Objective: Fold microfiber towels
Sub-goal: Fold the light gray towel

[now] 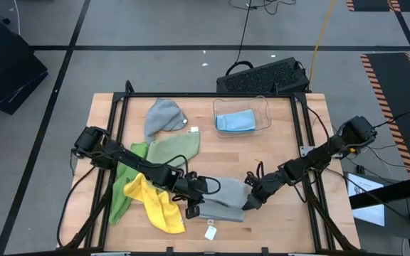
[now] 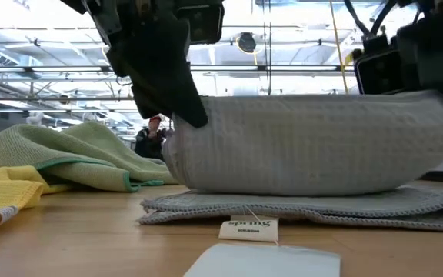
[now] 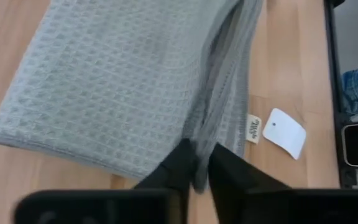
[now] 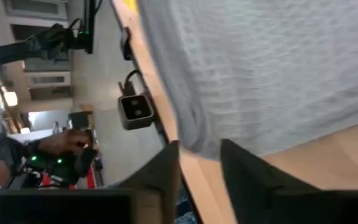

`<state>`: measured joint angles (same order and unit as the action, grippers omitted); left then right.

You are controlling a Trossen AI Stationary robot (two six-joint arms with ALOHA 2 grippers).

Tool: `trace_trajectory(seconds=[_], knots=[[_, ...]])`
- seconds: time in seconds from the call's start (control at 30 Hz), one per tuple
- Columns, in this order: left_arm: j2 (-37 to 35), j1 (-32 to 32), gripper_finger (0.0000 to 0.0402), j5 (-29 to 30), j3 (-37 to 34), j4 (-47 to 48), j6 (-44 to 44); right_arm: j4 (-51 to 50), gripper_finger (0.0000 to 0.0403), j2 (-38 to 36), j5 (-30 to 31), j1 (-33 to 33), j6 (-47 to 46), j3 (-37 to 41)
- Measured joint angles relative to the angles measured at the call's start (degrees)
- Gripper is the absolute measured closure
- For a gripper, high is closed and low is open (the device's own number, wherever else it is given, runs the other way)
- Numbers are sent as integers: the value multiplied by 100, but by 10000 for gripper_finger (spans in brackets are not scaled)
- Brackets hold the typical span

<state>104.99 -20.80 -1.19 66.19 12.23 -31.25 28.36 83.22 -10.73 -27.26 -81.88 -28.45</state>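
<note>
No text can be read: the print on the grey towel's (image 2: 321,146) small sewn label (image 2: 248,228) is too small to make out.

A robotics lab or workshop here: wooden bench table (image 1: 276,220) on grey concrete floor (image 1: 155,28) with hazard-striped tape (image 1: 386,78), trailing cables (image 1: 244,28), bright ceiling trusses (image 2: 298,46) overhead.

Waffle-weave grey towel (image 1: 219,199); sage green towel (image 1: 171,149), yellow towel (image 1: 155,203), light blue towel (image 1: 235,122), dark arms.
</note>
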Motion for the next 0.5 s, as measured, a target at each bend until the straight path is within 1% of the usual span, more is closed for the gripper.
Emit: trace_trajectory(seconds=[0.07,0.17,0.27,0.33,0.4,0.5], knots=[[0,-26,311,-45,0,-44,-47,19,251,0,-1,-27,-71,0],[0,-45,256,-322,0,-201,-312,9,202,-7,-1,-25,-147,0],[0,-46,213,-668,0,-484,-554,-2,170,-5,-136,-11,-144,0],[-60,-27,195,-784,0,-521,-695,-6,160,-26,-361,39,-143,2],[-189,45,189,-785,-2,-514,-802,20,157,-38,-622,114,-205,0],[-444,234,189,-536,0,-284,-839,-2,159,-185,-898,217,-420,2]])
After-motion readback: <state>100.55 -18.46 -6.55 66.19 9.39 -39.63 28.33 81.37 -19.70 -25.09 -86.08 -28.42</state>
